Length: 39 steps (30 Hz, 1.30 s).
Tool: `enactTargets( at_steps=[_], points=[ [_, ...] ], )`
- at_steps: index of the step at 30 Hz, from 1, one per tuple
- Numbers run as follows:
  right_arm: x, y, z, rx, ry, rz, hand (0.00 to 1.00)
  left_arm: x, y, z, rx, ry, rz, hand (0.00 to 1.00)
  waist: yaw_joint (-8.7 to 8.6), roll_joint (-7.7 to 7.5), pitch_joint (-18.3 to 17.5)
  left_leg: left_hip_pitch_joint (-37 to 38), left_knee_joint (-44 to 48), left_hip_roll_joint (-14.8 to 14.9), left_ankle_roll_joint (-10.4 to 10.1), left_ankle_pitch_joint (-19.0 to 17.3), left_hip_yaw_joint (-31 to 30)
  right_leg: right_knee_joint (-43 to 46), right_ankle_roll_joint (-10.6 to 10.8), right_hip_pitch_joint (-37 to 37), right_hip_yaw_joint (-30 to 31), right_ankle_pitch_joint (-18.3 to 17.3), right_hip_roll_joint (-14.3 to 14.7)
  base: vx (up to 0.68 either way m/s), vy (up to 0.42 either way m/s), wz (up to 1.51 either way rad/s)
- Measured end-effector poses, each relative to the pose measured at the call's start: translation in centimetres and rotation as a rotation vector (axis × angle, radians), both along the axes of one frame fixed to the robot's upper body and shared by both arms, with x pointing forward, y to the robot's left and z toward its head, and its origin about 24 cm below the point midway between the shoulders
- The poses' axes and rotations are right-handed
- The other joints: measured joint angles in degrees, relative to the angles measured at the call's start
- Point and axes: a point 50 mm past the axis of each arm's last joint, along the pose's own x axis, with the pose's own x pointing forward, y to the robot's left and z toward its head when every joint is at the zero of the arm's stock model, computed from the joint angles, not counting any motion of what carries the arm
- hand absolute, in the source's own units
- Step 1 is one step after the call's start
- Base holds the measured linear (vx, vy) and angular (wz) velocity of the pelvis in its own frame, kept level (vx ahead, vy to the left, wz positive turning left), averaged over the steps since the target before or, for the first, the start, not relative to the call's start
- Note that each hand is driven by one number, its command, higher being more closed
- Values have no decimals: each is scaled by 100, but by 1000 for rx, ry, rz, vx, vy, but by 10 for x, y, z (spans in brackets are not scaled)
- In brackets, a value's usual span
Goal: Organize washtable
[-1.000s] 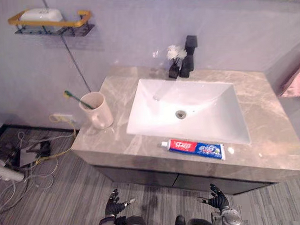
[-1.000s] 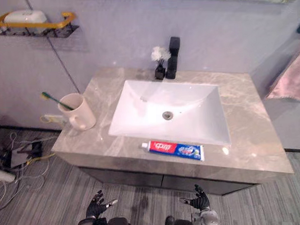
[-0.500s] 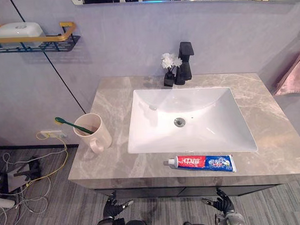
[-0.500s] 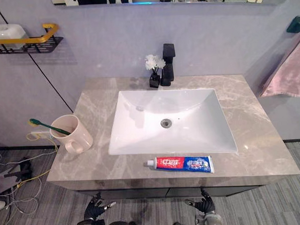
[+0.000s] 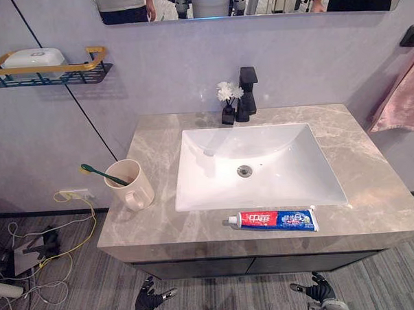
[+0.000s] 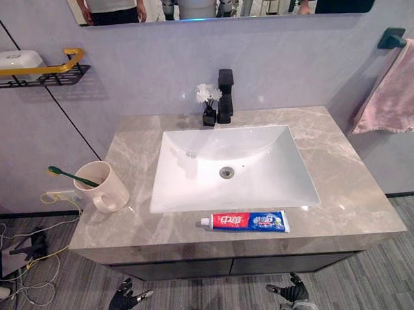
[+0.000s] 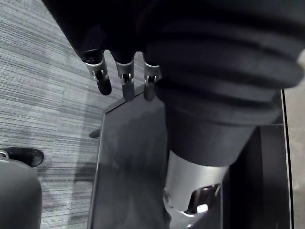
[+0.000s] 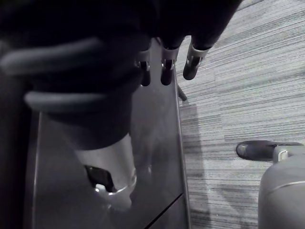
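The red, white and blue toothpaste tube (image 5: 272,220) lies on the grey marble counter (image 5: 373,185) just before the white rectangular sink (image 5: 290,179), long axis along its front rim, nearer to the right robot hand (image 5: 320,289) than the left robot hand (image 5: 149,299), both low, open and empty.

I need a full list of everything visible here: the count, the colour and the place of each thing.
counter: one, grey-beige marble, centre
sink: one, white, set in the counter
faucet: one, black, behind the sink
vase: one, black with white flowers, beside the faucet
mug: one, beige, counter's left edge
toothbrush: one, green, tilted in the mug
toothpaste tube: one, red, blue and white, lying in front of the sink
shelf: one, black with yellow rail, left wall
soap box: one, white, on the shelf
towel: one, pink, hanging at right
left hand: one, silver and dark, below the counter, open
right hand: one, same colours, below the counter, open
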Motion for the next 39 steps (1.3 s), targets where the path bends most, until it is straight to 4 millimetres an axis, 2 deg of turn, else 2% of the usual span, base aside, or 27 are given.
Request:
enactTargets(
  at_steps=[9, 13, 16, 19, 21, 23, 24, 26, 28, 29, 33, 34, 36, 37, 38, 39],
  points=[
    [-19, -21, -2, 84, -17, -249, 0, 10, 2, 1, -5, -17, 10, 0, 7, -16, 8, 54, -230, -107, 53, 201, -199, -86, 83, 101, -224, 59, -98, -26, -2, 13],
    [-20, -23, -2, 92, -25, -273, 0, 12, 7, 3, -3, -27, 30, 0, 11, -21, 10, 95, -238, -118, 79, 223, -204, -85, 100, 142, -225, 69, -128, -59, -1, 3],
    [-24, -26, -2, 91, -24, -290, 0, 13, 18, 6, 9, -43, 84, 0, 5, -22, 14, 129, -396, -129, 69, 315, -282, -81, 107, 139, -319, 69, -152, -51, -15, 13],
    [-26, -27, -1, 97, -28, -301, 0, 18, 42, 18, 60, -104, 146, 0, 38, -41, 22, 132, -476, -134, 72, 383, -366, -80, 110, 148, -404, 65, -158, -39, -15, 16],
    [-26, -28, -1, 96, -28, -300, 0, 33, 70, 44, 143, -231, 177, 0, 69, -51, 30, 132, -505, -141, 65, 402, -460, -74, 125, 192, -532, 20, -169, -24, -23, 24],
    [-29, -29, -1, 92, -27, -300, 0, 47, 87, 67, 203, -341, 204, 0, 173, -45, 29, 130, -507, -141, 64, 400, -478, -54, 134, 192, -551, -11, -170, -2, -18, 17],
    [-28, -30, 1, 84, -43, -297, 0, 59, 101, 93, 262, -455, 227, 0, 229, -38, 28, 86, -498, -157, 66, 402, -575, -36, 133, 193, -650, -41, -185, 9, -17, 25],
    [-28, -32, 3, 78, -54, -294, 0, 70, 110, 121, 317, -576, 241, 0, 299, -30, 30, 70, -494, -169, 68, 404, -635, -18, 128, 197, -702, -62, -194, 30, -12, 23],
    [-26, -32, 5, 73, -68, -289, 0, 83, 113, 165, 395, -762, 247, 0, 317, -26, 26, 55, -442, -212, 84, 411, -779, -19, 138, 291, -866, -112, -231, 65, -12, 32],
    [-27, -32, 4, 74, -67, -290, 0, 85, 112, 175, 413, -804, 246, 0, 316, -30, 22, 34, -406, -223, 87, 403, -793, -11, 142, 305, -913, -128, -246, 50, -9, 35],
    [-30, -30, 3, 85, -57, -289, 0, 98, 90, 250, 564, -1128, 188, 0, 322, -23, 15, -126, -260, -258, 89, 371, -926, 14, 140, 305, -998, -153, -264, 31, -4, 19],
    [-31, -30, 3, 90, -56, -287, 0, 99, 85, 259, 582, -1170, 177, 0, 323, -24, 15, -137, -230, -265, 83, 364, -936, 15, 140, 312, -1002, -153, -267, 3, -2, 8],
    [-33, -29, 2, 98, -56, -292, 0, 105, 59, 291, 612, -1340, 105, 0, 319, -6, 5, -141, -63, -276, 91, 263, -962, 16, 138, 386, -1007, -154, -267, -30, -1, 3],
    [-33, -29, 2, 98, -56, -291, 0, 106, 51, 298, 608, -1381, 82, 0, 319, -1, 2, -143, -29, -281, 89, 247, -962, 18, 136, 389, -1002, -155, -268, -55, 2, -3],
    [-32, -27, 2, 101, -58, -279, 0, 106, 30, 311, 596, -1473, 9, 0, 313, 20, -10, -158, 24, -286, 87, 220, -963, 21, 134, 382, -993, -157, -269, -78, 3, -3],
    [-32, -26, 2, 104, -58, -269, 0, 107, 17, 317, 581, -1519, -40, 0, 302, 35, -19, -157, 27, -286, 87, 220, -968, 25, 134, 377, -989, -157, -269, -82, 3, -2]
  ],
)
